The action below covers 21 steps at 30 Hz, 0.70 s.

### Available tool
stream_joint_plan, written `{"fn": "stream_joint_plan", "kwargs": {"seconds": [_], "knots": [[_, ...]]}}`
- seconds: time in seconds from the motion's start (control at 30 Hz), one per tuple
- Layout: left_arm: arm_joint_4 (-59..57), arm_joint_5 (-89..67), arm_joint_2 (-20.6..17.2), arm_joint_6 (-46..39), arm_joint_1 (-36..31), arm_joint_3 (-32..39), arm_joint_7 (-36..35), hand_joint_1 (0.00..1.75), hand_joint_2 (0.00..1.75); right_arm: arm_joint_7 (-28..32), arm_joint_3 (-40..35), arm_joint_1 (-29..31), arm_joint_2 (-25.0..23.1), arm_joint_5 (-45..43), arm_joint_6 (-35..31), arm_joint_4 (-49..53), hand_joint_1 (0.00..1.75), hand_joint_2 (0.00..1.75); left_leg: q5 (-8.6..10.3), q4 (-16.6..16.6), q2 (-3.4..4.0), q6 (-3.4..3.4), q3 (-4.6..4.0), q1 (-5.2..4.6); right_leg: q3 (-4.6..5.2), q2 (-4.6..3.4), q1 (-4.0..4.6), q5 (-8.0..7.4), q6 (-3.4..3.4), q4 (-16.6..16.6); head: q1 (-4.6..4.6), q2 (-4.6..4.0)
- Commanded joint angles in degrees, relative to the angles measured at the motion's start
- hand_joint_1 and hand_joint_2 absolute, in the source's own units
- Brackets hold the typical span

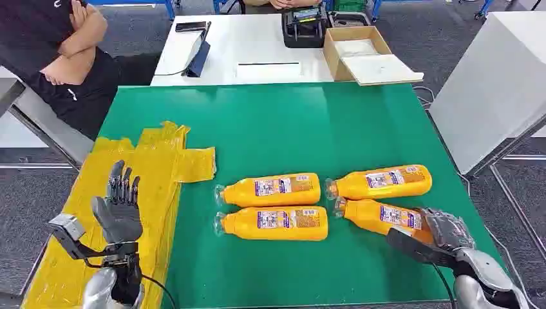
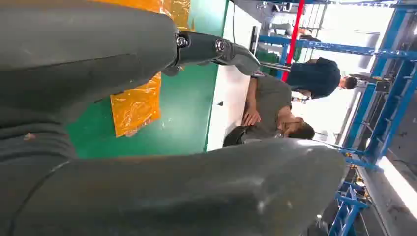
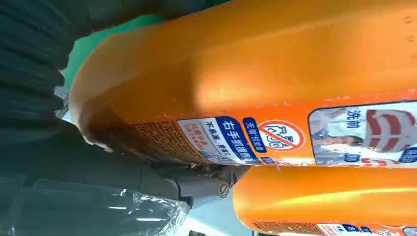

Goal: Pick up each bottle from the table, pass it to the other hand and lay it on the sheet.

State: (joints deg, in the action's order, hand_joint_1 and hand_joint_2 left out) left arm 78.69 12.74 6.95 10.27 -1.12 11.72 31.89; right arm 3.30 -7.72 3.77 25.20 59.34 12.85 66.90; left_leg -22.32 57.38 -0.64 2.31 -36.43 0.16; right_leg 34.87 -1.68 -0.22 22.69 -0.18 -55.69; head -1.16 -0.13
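Four orange bottles are laid on the green desk (image 1: 270,122); the nearest right bottle (image 1: 381,215) is met at its base by the right hand (image 1: 444,232), whose grip seems only partly closed; the left hand (image 1: 119,209) is held open above the yellow sheet (image 1: 161,161); the bottle could be nudged into its neighbour (image 1: 380,182) if gripped off-centre.
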Motion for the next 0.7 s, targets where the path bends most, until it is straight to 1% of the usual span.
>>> {"fn": "stream_joint_plan", "kwargs": {"seconds": [0.03, 0.1, 0.13, 0.23, 0.37, 0.47, 0.5, 0.57, 0.6, 0.63, 0.67, 0.7], "knots": [[-2.99, 0.58, -0.89, -0.05, -0.62, 0.28, -0.03, 0.0, 0.0, -0.04, -4.0, -1.31, -1.28, -0.84, 1.05, -5.1, 1.75, 1.75, -0.02, -0.1, -0.11, -0.16, 0.19, 0.03, -0.26, 0.29, 0.04, 0.06, -0.02, 0.12, 0.0, 0.0], [-2.94, 0.65, -0.89, -0.09, -0.61, 0.18, -0.01, 0.0, 0.0, -0.1, -4.25, -0.54, -1.67, -1.32, 0.89, -6.01, 1.75, 1.75, -0.03, -0.08, -0.04, -0.1, 0.16, 0.05, -0.2, 0.15, 0.06, 0.03, -0.02, 0.1, 0.0, 0.0], [-3.0, 0.65, -0.86, -0.14, -0.7, 0.09, -0.01, 0.0, 0.0, 0.0, -4.34, -0.11, -1.7, -1.73, 0.79, -6.47, 1.75, 1.75, -0.02, -0.1, -0.05, -0.15, 0.18, 0.04, -0.23, 0.21, 0.05, 0.03, -0.02, 0.13, 0.02, 0.0], [-3.41, 0.65, -0.88, 0.02, -1.15, -0.36, -0.05, 0.0, 0.0, 1.39, -4.06, 0.19, -1.51, -3.68, 1.49, -6.44, 1.75, 1.75, -0.03, -0.08, -0.03, -0.13, 0.17, 0.05, -0.22, 0.14, 0.07, 0.01, -0.02, 0.11, 0.0, 0.0], [-4.85, 0.62, -0.99, 0.0, -1.55, -0.82, 0.03, 0.0, 0.0, 2.4, -3.1, -1.42, -0.85, -6.35, 0.83, -2.33, 1.75, 1.75, -0.08, -0.09, -0.05, -0.23, 0.18, 0.04, -0.21, 0.15, 0.06, 0.02, -0.02, 0.09, 0.0, 0.0], [-5.57, 0.39, -1.03, -0.13, -1.89, -0.91, 0.07, 0.0, 0.0, 4.58, -0.75, -8.22, 1.02, -14.11, 2.97, 12.53, 1.75, 1.75, -0.1, -0.08, -0.12, -0.26, 0.19, 0.01, -0.22, 0.25, 0.04, 0.07, -0.03, 0.06, 0.02, 0.0], [-5.74, 0.53, -1.16, -0.37, -1.84, -0.73, -0.1, 0.0, 0.0, 4.57, 0.78, -11.74, 1.96, -18.6, 4.65, 20.06, 1.75, 1.75, -0.08, -0.05, -0.17, -0.2, 0.14, -0.01, -0.15, 0.25, 0.02, 0.1, -0.03, -0.01, 0.0, 0.0], [-5.83, 0.61, -1.48, -0.22, -1.71, -0.35, 0.11, 0.0, 0.0, 3.89, 3.16, -15.95, 3.29, -22.76, 5.63, 30.06, 1.75, 1.75, -0.07, 0.01, -0.3, -0.16, 0.12, -0.06, -0.13, 0.43, -0.04, 0.22, -0.04, -0.12, 0.02, 0.0], [-5.69, 0.63, -1.57, -0.14, -1.61, 0.15, 0.25, 0.0, 0.0, 2.48, 5.18, -17.95, 3.78, -23.95, 6.08, 35.56, 1.75, 1.75, -0.07, 0.02, -0.27, -0.13, 0.07, -0.06, -0.07, 0.35, -0.04, 0.2, -0.04, -0.13, 0.02, 0.0], [-5.35, 0.89, -1.59, 0.22, -1.4, 0.57, 0.46, 0.0, 0.0, 2.36, 6.82, -18.81, 3.73, -24.69, 6.15, 39.28, 1.75, 1.75, -0.13, 0.05, -0.28, -0.18, 0.05, -0.09, -0.07, 0.41, -0.07, 0.28, -0.05, -0.21, 0.0, 0.0], [-4.85, 1.14, -1.61, 0.62, -1.18, 1.03, 0.48, 0.0, 0.0, 3.07, 8.72, -19.21, 3.0, -26.03, 6.32, 42.38, 1.75, 1.75, -0.12, 0.05, -0.16, -0.1, -0.04, -0.1, 0.03, 0.23, -0.09, 0.2, -0.03, -0.2, -0.04, 0.0], [-3.8, 1.19, -1.37, 0.72, -0.9, 1.79, 0.48, 0.0, 0.0, 3.54, 10.89, -18.8, 2.21, -26.96, 7.0, 45.17, 1.75, 1.75, -0.2, 0.11, -0.14, -0.1, -0.06, -0.13, 0.07, 0.24, -0.13, 0.26, -0.04, -0.28, 0.0, 0.0]]}}
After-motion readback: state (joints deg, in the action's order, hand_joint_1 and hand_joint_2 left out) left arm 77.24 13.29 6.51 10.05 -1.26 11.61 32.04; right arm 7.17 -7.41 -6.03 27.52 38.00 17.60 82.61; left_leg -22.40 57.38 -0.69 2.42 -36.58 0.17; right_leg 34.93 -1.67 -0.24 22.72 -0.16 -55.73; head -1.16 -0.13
